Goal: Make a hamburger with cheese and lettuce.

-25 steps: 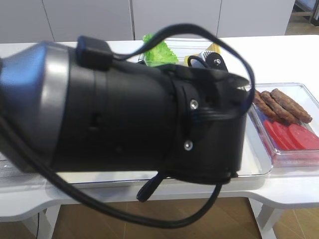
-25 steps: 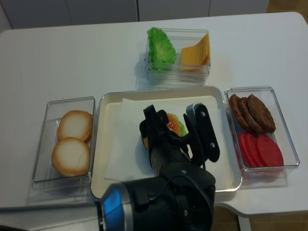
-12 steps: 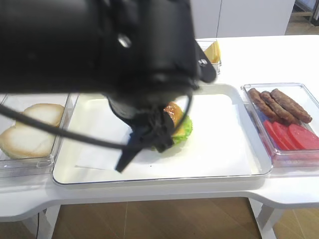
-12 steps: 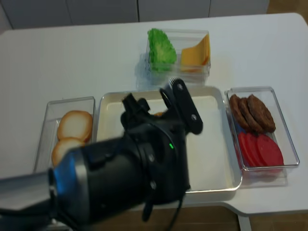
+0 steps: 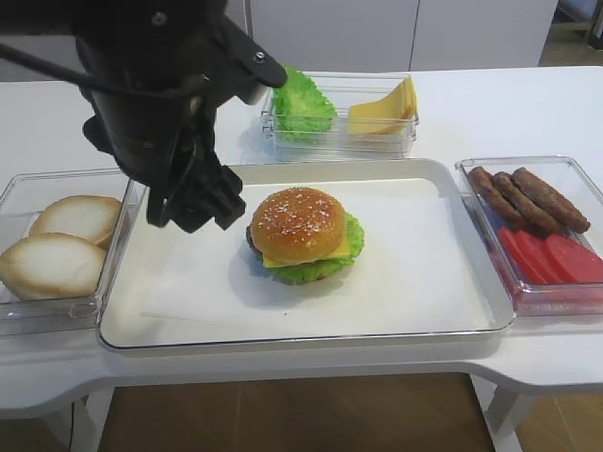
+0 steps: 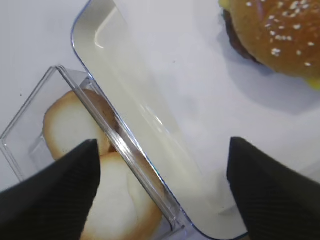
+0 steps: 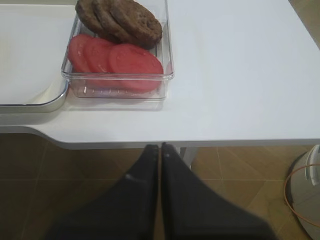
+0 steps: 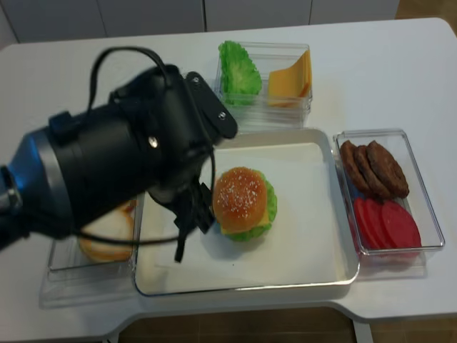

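The hamburger (image 5: 301,235) sits on the tray (image 5: 424,311), between the bun box (image 5: 57,311) and the patty box (image 5: 556,292).

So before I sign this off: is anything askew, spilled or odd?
Nothing spilled or damaged. The hamburger sits whole on the tray; its cheese corner and lettuce stick out from under the bun.

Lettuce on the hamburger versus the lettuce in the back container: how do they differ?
The lettuce on the hamburger lies flat, only its frilly edge showing around the cheese; the bunched lettuce in the back container stands up as a taller heap. The first is pressed under a sesame bun top; the second is uncovered. Both are ruffled and light green.
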Controlling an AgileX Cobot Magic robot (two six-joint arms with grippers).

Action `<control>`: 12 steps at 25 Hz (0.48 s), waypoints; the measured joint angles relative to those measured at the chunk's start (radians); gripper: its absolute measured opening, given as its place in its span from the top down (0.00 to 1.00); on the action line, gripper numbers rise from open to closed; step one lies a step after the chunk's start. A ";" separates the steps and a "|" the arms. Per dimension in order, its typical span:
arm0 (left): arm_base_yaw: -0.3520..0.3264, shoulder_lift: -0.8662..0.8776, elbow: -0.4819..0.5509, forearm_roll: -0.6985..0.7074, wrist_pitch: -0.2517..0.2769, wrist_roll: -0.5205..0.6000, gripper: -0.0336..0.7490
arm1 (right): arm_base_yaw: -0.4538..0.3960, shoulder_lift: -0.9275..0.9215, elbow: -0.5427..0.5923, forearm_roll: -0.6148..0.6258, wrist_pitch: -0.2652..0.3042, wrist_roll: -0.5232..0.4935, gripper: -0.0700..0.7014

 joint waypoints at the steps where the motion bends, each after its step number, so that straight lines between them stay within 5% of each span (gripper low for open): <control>1: 0.025 0.000 0.000 -0.023 -0.007 0.015 0.21 | 0.000 0.000 0.000 0.000 0.000 0.000 0.80; 12: 0.362 0.000 0.000 -0.318 -0.030 0.207 0.21 | 0.000 0.000 0.000 0.000 0.000 -0.002 0.80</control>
